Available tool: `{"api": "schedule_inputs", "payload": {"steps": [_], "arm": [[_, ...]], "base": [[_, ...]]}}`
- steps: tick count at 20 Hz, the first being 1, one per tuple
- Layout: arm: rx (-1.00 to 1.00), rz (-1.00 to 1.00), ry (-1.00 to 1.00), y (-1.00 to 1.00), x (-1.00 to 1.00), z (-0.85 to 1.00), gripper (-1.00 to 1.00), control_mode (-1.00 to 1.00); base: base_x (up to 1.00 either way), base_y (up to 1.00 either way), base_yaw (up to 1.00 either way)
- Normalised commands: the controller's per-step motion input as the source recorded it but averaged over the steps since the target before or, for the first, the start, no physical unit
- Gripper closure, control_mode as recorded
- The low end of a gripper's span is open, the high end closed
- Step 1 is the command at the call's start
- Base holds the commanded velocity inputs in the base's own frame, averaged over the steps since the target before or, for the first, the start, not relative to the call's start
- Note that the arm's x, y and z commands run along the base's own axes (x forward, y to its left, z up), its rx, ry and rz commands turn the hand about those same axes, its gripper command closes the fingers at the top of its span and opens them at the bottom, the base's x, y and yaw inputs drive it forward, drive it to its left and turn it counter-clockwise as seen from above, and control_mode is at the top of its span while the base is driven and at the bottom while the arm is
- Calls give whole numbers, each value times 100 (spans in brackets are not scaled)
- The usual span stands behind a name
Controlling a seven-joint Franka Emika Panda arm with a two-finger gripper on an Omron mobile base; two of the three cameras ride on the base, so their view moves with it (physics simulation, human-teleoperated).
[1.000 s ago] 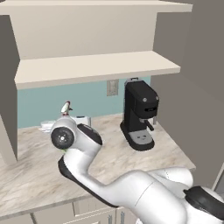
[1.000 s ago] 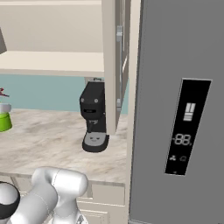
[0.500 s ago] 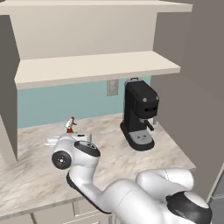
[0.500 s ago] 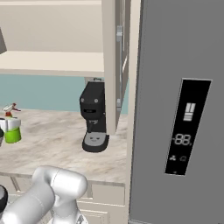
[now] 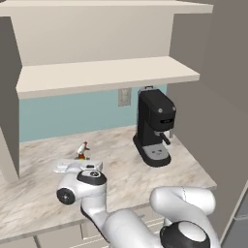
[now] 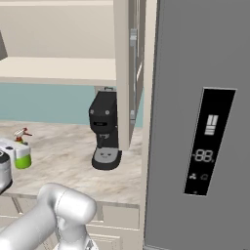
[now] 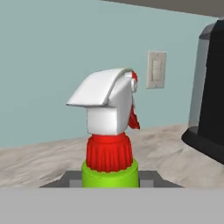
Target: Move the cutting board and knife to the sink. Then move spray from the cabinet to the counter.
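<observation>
Since the earlier frame the spray had descended with the arm toward the bench, left of centre. End effector gripped it upright. Step: placing; next, probably lower and release.

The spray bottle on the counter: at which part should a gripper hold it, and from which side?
Grip the spray bottle on its round green body below the red collar, coming in level from the side; it stands upright and its white nozzle overhangs.

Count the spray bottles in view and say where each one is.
1. The spray bottle stands upright between the pincer's fingers, low over the counter, left of the coffee machine. None shows on the shelves.
</observation>
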Motion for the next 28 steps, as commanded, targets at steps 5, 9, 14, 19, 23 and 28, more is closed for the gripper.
{"api": "schedule_inputs", "payload": {"steps": [5,9,14,19,23,28], "arm": [[1,-9,-2,0,2,-41,100,-100],[7,-3,-1,0,0,-27,100,-100],[10,0,0,0,0,-27,100,-100],[9,0,0,0,-4,-37,-100,-100],[15,0,-4,-3,-20,-16,-100,-100],[11,-1,-1,0,-29,0,-100,-100]], "base": [[0,0,0],[0,0,0],[0,0,0],[0,0,0],[0,0,0],[0,0,0]]}}
